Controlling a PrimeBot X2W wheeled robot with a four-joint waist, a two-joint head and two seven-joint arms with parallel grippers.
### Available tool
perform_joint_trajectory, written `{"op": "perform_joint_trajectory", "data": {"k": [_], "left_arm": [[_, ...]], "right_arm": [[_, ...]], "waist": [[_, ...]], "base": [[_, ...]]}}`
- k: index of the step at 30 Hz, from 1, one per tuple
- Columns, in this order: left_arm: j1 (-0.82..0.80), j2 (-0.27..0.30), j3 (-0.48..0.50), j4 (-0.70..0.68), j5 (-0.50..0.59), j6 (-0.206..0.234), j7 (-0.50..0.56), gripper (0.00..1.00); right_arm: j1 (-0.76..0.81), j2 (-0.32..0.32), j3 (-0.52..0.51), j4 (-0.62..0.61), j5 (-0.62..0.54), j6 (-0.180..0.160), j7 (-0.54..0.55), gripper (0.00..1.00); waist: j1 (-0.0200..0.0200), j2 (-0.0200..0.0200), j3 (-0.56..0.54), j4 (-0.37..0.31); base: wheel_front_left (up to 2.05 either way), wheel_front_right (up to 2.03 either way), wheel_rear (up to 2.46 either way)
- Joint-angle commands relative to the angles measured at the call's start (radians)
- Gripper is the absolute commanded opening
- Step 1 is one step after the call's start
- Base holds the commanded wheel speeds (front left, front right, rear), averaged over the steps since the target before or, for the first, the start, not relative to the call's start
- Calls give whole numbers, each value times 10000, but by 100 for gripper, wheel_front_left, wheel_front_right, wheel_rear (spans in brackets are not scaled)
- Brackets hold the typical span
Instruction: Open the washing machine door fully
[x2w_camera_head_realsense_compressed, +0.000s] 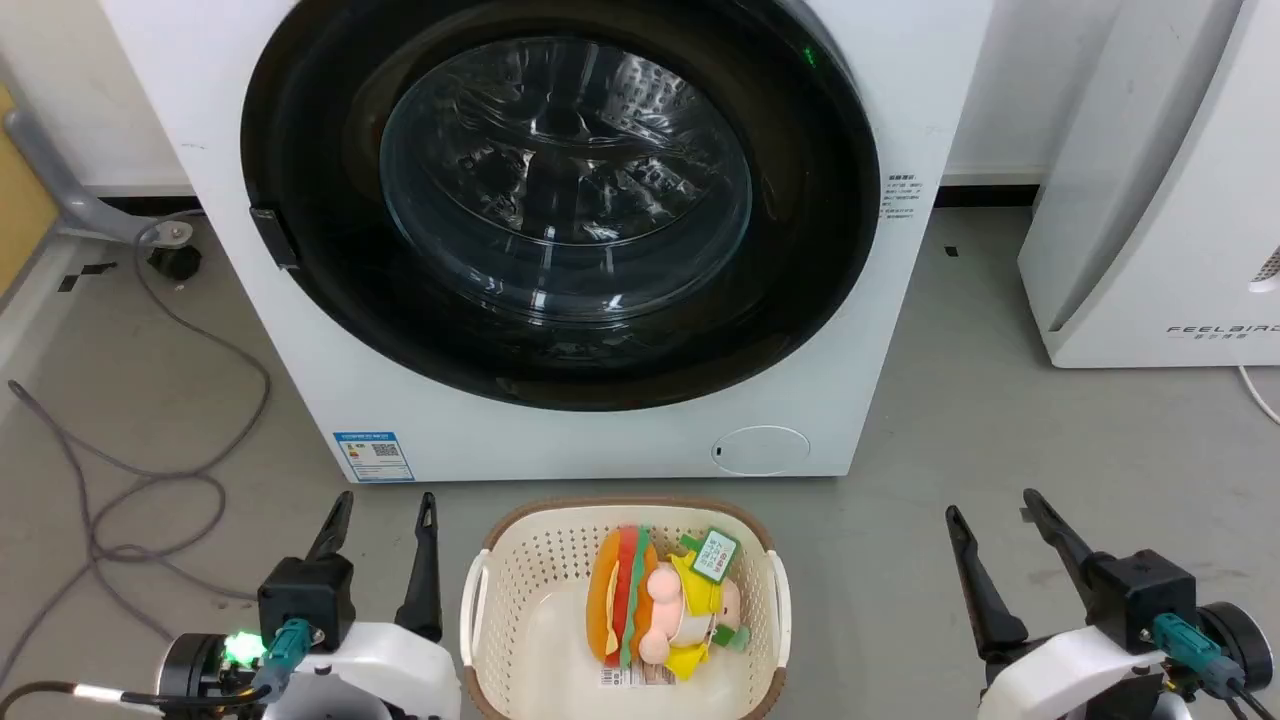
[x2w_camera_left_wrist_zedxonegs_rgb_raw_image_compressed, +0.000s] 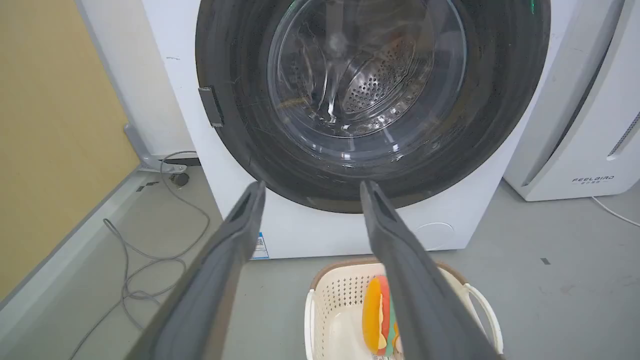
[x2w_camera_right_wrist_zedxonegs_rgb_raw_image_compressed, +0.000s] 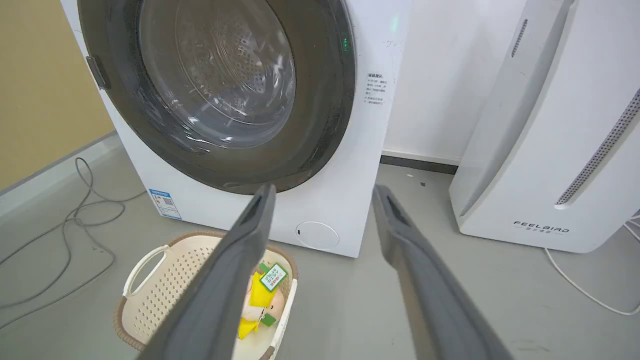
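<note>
The washing machine door (x2w_camera_head_realsense_compressed: 800, 250) is a glossy black ring around a bulging clear glass bowl, lying flush against the white machine (x2w_camera_head_realsense_compressed: 900, 90). A small dark hinge piece (x2w_camera_head_realsense_compressed: 272, 237) sits on its left rim. The same door (x2w_camera_left_wrist_zedxonegs_rgb_raw_image_compressed: 240, 135) fills the top of the left wrist view, and the door (x2w_camera_right_wrist_zedxonegs_rgb_raw_image_compressed: 325, 115) shows at upper left in the right wrist view. My left gripper (x2w_camera_head_realsense_compressed: 385, 497) stands open at the lower left, well short of the machine. My right gripper (x2w_camera_head_realsense_compressed: 990, 500) stands open at the lower right, holding nothing.
A cream laundry basket (x2w_camera_head_realsense_compressed: 520, 580) with a plush hot dog toy (x2w_camera_head_realsense_compressed: 625, 600) sits on the grey floor between my grippers. A white appliance (x2w_camera_head_realsense_compressed: 1150, 200) stands to the right. Grey cables (x2w_camera_head_realsense_compressed: 150, 480) trail on the floor at left.
</note>
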Motion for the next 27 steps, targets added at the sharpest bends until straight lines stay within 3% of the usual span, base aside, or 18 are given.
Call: {"op": "perform_joint_trajectory", "data": {"k": [1, 2, 3, 4, 5, 14, 27], "left_arm": [[-26, 0, -24, 18, -88, -50, -78, 100], [-29, 0, -40, 23, -99, -51, -99, 100], [-32, 0, -55, 25, -114, -52, -119, 100], [-35, 0, -70, 27, -128, -51, -140, 100], [-38, 1, -85, 32, -125, -49, -161, 100], [-68, 1, -226, 65, -193, -53, -350, 100], [-129, 1, -421, 137, -279, -85, -621, 100]], "right_arm": [[29, 2, -12, 29, 67, 0, -109, 100], [32, 2, -13, 40, 95, 0, -131, 100], [34, 2, -12, 52, 118, 0, -152, 87], [36, 2, -12, 63, 146, 1, -174, 5], [38, 3, -11, 76, 174, 1, -195, 0], [50, 4, 25, 207, 528, 1, -384, 0], [-150, 7, -260, 657, 3389, 2, -658, 0]], "waist": [[0, 0, 0, -2], [0, 0, 1, -3], [0, 0, 1, -4], [0, 0, 1, -5], [0, 0, 1, -6], [0, 0, 0, -3], [0, 0, 33, 32]], "base": [[0, 0, 0], [0, 0, 0], [0, 0, 0], [0, 0, 0], [0, 0, 0], [0, 0, 0], [0, 0, 0]]}}
